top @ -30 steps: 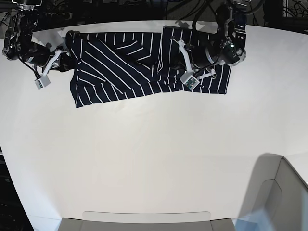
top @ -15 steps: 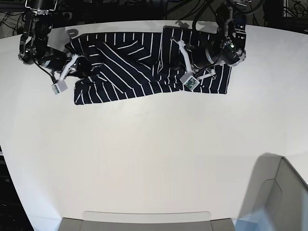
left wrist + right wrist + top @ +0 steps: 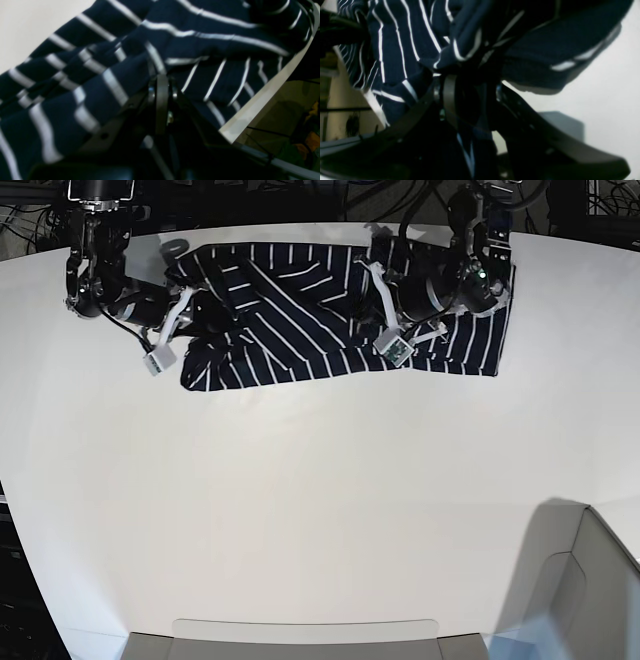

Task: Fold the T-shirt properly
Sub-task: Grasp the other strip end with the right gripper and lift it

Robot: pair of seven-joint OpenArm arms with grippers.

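Right gripper (image 3: pixel 190 320): at the left of the base view. We see its jaws standing wide with a bunched fold of the shirt (image 3: pixel 300 310) between them, raised off the table (image 3: pixel 300 500); it looks like a grip on a thick wad of cloth.
Shirt: spread across the far strip of the table, close to the far edge, its left end gathered up and its right end flat under the other arm.
Left gripper (image 3: pixel 161 82): at the right of the base view. Our wrist view shows the jaws pressed together, the tips low against rumpled cloth; whether a layer is pinched between them we cannot tell.
Risk, left end: we judge the wad may slide out of the wide jaws if it is pulled fast, and the fold would drop crooked.
Risk, right end: if the left jaws hold nothing, the whole shirt may drag sideways instead of folding.
Risk, far edge: the cloth lies near the table's rim, so a pull that way could spill it over.
Around: a grey box (image 3: pixel 590 580) at the near right corner and a pale tray edge (image 3: pixel 305 630) along the near side, both well apart from the shirt.
In the way: nothing between the arms but the shirt's own creases; the camera cables hang just above the cloth.
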